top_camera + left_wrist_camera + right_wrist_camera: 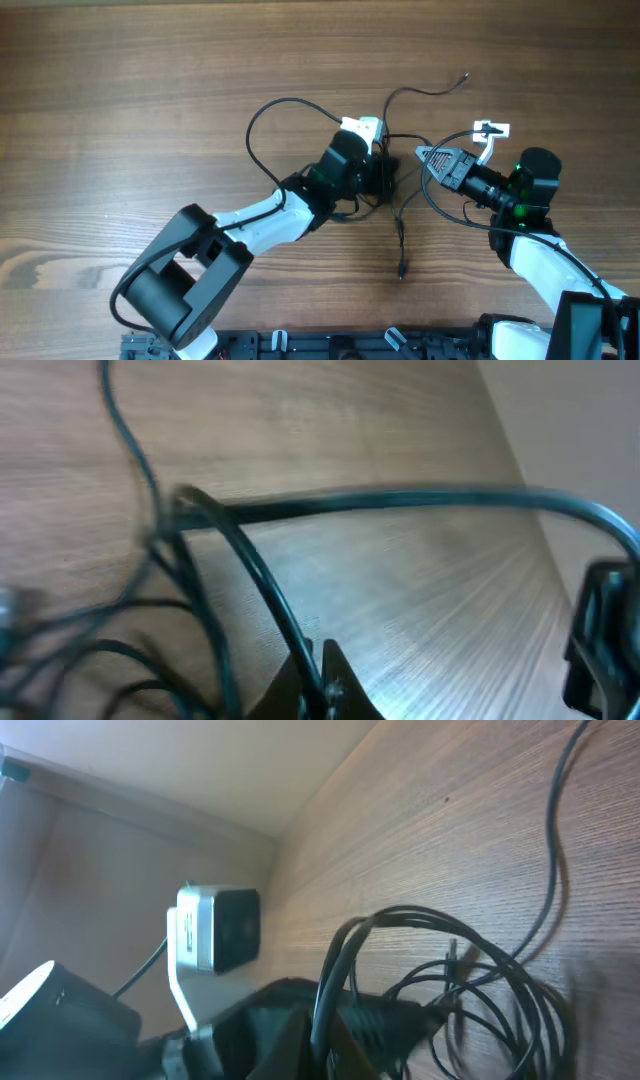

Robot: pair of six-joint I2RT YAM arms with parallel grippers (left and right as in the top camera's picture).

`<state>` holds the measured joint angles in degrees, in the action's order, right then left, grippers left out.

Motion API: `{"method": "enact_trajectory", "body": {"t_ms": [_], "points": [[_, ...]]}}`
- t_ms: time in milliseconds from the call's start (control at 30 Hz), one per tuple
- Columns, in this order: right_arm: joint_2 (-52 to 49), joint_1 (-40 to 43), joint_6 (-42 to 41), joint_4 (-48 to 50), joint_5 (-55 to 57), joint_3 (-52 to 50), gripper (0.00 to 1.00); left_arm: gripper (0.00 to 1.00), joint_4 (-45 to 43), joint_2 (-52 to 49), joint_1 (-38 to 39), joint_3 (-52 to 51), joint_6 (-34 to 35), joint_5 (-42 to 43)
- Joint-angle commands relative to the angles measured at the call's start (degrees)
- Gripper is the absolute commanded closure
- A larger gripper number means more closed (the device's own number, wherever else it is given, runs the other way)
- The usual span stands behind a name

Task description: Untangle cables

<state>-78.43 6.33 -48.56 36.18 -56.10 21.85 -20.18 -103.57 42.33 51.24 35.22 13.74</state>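
The cables (399,240) lie in the middle of the bench (120,90), their knot caught between both arms. The left claw (384,172) is clenched on one slack strand; the right claw (424,156) is clenched on a looped bunch. The two claws are close together, the left seemingly nearer the knot. Pulling apart would likely run side to side, across the loose tail trailing toward the robot. No readable writing anywhere

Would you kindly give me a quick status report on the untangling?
Left claw shut on the cables. Right claw shut on them too. Bunched between both claws; loose ends trail over the table. Nothing else in the way.
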Motion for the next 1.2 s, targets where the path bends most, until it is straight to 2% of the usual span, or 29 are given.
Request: {"method": "enact_trajectory", "body": {"t_ms": [0, 133, 233, 333, 433, 567, 700, 800, 867, 900, 933, 967, 1000, 1033, 1167], "points": [[0.22, 2.08, 0.55, -0.94, -0.63, 0.22, 0.96, 0.96, 3.76, 8.61, -8.55, 0.13, -2.75, -0.09], [0.22, 10.71, 0.42, -8.33, 4.59, 0.22, 0.96, 0.96, 16.39, 26.56, -22.53, 0.13, -9.09, 1.22], [0.22, 21.66, 0.28, -9.4, 4.98, 0.22, 0.96, 0.96, 26.84, 37.38, -32.76, 0.13, -12.46, 1.18], [0.22, 30.77, -1.36, -9.94, 3.45, 0.22, 0.96, 0.96, 33.62, 43.08, -41.53, 0.13, -12.52, 1.16], [0.22, 36.28, -2.89, -9.97, 2.58, 0.22, 0.95, 0.96, 35.63, 44.72, -48.39, 0.13, -11.8, 0.31], [0.22, 41.94, -4.63, -9.97, 1.77, 0.22, 0.96, 0.96, 38.93, 44.7, -57.29, 0.13, -3.08, -2.71], [0.22, 42.69, -6.62, -11.56, 2.01, 0.22, 0.95, 0.96, 44.57, 44.7, -64.59, 0.13, 8.96, -6.58], [0.22, 40.24, -6.47, -12.37, 0.11, 0.22, 0.95, 0.96, 48.35, 44.46, -66.07, 0.13, 17.64, -6.38], [0.22, 33.66, -3.08, -9.62, -2.91, 0.22, 0.95, 0.96, 47.19, 42.82, -63.65, 0.13, 18.16, -0.46], [0.22, 28.48, -1.07, -7.78, -2.23, 0.22, 0.9, 0.96, 45.55, 41.62, -61.27, 0.13, 17.49, 2.95], [0.22, 24.17, 0.33, -6.69, -0.83, 0.22, 0.74, 0.96, 44.26, 40.59, -58.99, 0.13, 17.51, 5.51], [0.22, 20.94, 0.63, -6.38, 0.57, 0.22, 0.54, 0.96, 43.15, 39.82, -57.11, 0.13, 17.49, 7.23], [0.22, 17.66, 0.61, -6.4, 2.62, 0.22, 0.18, 0.96, 41.83, 38.99, -54.95, 0.13, 16.59, 8.92], [0.22, 14.67, 0.59, -6.43, 4.96, 0.22, 0.0, 0.96, 40.04, 38.18, -52.37, 0.13, 13.86, 10.93], [0.68, 9.46, -0.81, -6.16, 7.06, 0.33, 0.0, 0.96, 38.53, 37.44, -42.69, 0.13, 2.62, 12.2]]}}
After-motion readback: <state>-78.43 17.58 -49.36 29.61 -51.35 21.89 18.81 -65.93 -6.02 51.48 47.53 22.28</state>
